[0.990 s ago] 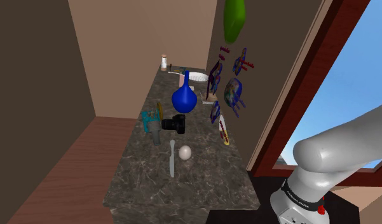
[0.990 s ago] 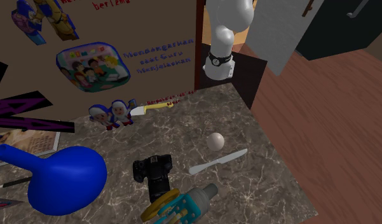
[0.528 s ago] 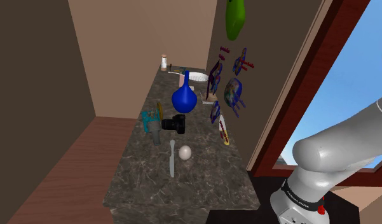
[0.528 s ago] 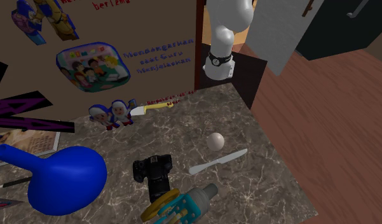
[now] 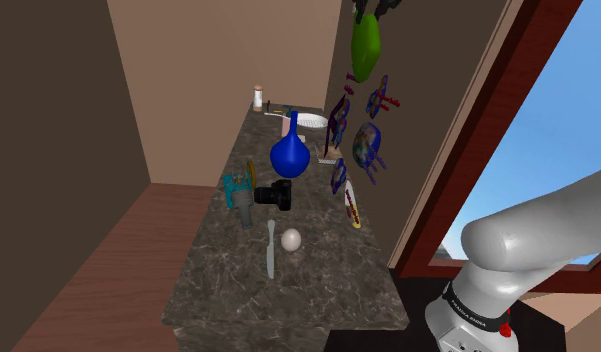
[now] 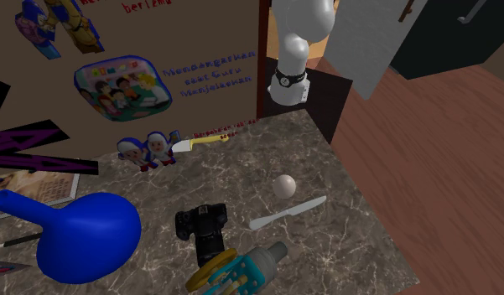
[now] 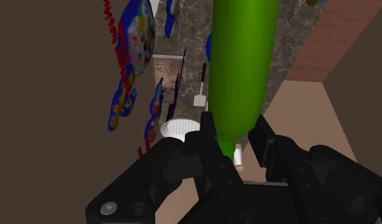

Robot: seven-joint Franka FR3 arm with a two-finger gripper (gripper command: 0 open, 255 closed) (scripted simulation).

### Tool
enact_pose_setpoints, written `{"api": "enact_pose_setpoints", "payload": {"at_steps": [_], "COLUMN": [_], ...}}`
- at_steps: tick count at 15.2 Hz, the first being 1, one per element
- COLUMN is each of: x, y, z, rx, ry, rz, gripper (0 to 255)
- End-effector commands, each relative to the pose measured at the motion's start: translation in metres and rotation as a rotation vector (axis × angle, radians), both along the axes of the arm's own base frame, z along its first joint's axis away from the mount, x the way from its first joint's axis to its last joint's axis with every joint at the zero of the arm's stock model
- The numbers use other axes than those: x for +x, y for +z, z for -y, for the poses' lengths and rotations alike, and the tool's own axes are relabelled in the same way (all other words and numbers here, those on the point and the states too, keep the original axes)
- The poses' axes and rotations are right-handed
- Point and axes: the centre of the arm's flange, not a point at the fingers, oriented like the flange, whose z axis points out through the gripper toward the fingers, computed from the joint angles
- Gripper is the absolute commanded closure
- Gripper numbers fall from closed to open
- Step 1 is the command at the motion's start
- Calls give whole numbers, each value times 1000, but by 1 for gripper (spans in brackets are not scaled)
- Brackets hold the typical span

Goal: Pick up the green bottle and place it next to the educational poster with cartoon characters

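Note:
The green bottle (image 5: 365, 48) hangs high in the air close to the wall, well above the far end of the counter. My gripper (image 5: 372, 9) is shut on its neck from above, at the shoulder view's top edge. In the wrist view the bottle (image 7: 243, 63) stretches away from the gripper (image 7: 234, 145), and both black fingers (image 7: 207, 135) clasp its narrow neck. The educational poster (image 5: 366, 146) with cartoon characters is on the brown wall along the counter's side, below the bottle. Its cartoon children (image 6: 122, 89) show large in the second exterior view.
On the marble counter (image 5: 318, 290) stand a blue vase (image 5: 289, 154), a black camera (image 5: 274, 194), a teal and grey tool-like object, a knife (image 5: 271, 250) and a small pale ball (image 5: 290, 239). A white bowl (image 5: 311, 121) and a spatula (image 7: 200, 88) lie at the far end.
The green bottle has come lower in the shoulder view, and the gripper's black fingers have dropped into sight at the top edge. Nothing on the counter has moved.

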Motion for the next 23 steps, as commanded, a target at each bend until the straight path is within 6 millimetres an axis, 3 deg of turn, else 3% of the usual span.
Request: {"api": "enact_pose_setpoints", "payload": {"at_steps": [1,23], "x": [1,1], "y": [-11,-127], "z": [1,1], "rx": [0,0], "ry": [0,0], "rz": [1,1], "gripper": [255,255]}}
